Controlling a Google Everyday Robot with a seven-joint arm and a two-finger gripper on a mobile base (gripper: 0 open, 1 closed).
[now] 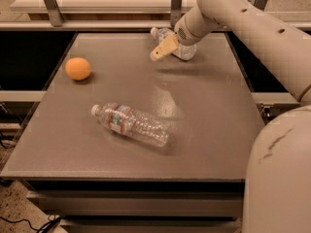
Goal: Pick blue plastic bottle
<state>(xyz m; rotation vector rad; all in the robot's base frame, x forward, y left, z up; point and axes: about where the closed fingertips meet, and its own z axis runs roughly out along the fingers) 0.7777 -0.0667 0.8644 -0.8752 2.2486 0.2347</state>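
Observation:
The blue plastic bottle (186, 52) lies on its side at the far edge of the grey table (209, 110), its white cap pointing left. It is short and clear, with a pale label. My gripper (164, 47) is right at the bottle, its tan tip in front of the bottle's neck end, and the wrist covers the bottle's middle. I cannot tell whether the gripper has hold of the bottle. The bottle still rests on the table.
A longer clear ribbed bottle (131, 124) with a red-and-blue label lies on its side near the table's middle-left. An orange ball (77, 68) sits at the left edge. A shelf rail with metal posts runs behind the table. My arm's base fills the lower right.

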